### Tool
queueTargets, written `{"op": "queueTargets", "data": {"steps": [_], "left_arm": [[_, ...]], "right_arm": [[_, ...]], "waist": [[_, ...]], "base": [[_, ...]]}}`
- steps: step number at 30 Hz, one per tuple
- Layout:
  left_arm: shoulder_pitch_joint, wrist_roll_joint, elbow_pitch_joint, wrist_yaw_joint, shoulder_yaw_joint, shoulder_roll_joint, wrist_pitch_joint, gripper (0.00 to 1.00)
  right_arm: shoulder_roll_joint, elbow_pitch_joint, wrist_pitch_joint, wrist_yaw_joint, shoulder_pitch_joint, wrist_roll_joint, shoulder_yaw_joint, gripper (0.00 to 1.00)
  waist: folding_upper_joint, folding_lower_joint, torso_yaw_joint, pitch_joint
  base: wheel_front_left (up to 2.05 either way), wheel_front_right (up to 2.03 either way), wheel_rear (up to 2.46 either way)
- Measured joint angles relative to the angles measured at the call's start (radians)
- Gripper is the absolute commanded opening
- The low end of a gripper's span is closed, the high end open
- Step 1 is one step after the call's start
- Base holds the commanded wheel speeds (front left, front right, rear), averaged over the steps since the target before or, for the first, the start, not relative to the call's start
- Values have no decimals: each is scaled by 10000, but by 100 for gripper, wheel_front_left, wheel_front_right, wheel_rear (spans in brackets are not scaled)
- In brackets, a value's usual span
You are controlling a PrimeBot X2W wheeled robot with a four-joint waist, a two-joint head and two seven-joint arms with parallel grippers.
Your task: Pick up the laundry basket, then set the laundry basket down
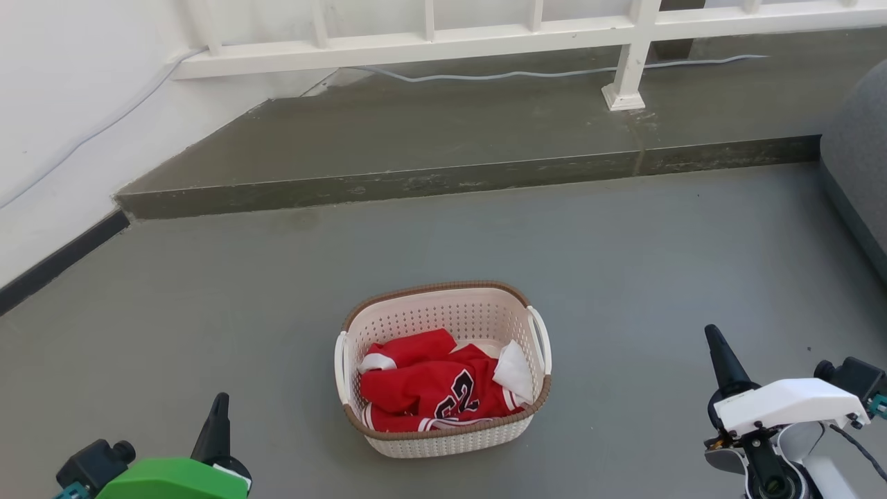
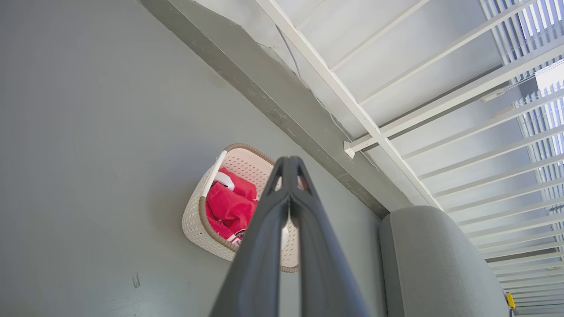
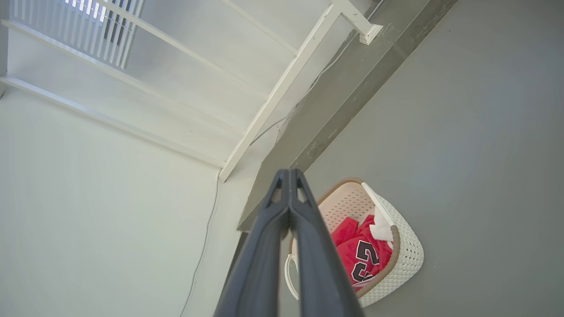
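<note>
The left hand (image 2: 289, 165) is closed, its two dark fingers pressed tip to tip and holding nothing. The right hand (image 3: 288, 175) is closed and empty in the same way. In the head view they sit at the lower left and lower right corners, well apart from everything else.

Between them, at lower centre of that view, the laundry basket (image 1: 450, 440) stands upright on the grey floor (image 1: 624, 277), touched by neither hand. That fits a basket waiting to be lifted as well as one already set down again; I cannot tell which.

As for handling, its white handles, one (image 1: 340, 367) toward the left hand and one (image 1: 541, 339) toward the right, suggest a hold from both sides. The load looks soft and light. It reaches the near rim, so I judge the basket should be kept level and moved slowly, or cloth may spill.

Inside lies a crumpled red jersey (image 1: 416, 388) with a white cloth (image 1: 514, 371) beside it. The jersey shows black digits (image 1: 459, 395), apparently "23". No brand or label is readable.
</note>
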Motion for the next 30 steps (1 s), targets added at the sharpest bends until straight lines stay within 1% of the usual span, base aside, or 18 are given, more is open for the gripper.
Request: {"op": "queueTargets", "data": {"steps": [15, 22, 25, 30], "left_arm": [[-371, -1795, 207, -268, 395, 0, 351, 0], [-473, -2627, 311, -495, 569, 0, 558, 0], [-570, -2995, 351, -533, 662, 0, 619, 0], [-723, -3603, 399, -621, 780, 0, 779, 0]], "right_arm": [[132, 33, 385, 330, -209, 1653, -648, 0], [196, 69, 594, 504, -258, 2472, -947, 0], [232, 79, 690, 523, -335, 2784, -1078, 0], [280, 94, 826, 683, -432, 3358, -1292, 0]], "waist": [[0, 0, 74, 50], [0, 0, 109, 73], [0, 0, 124, 83], [0, 0, 148, 99]], "base": [[0, 0, 0], [0, 0, 0], [0, 0, 0], [0, 0, 0]]}}
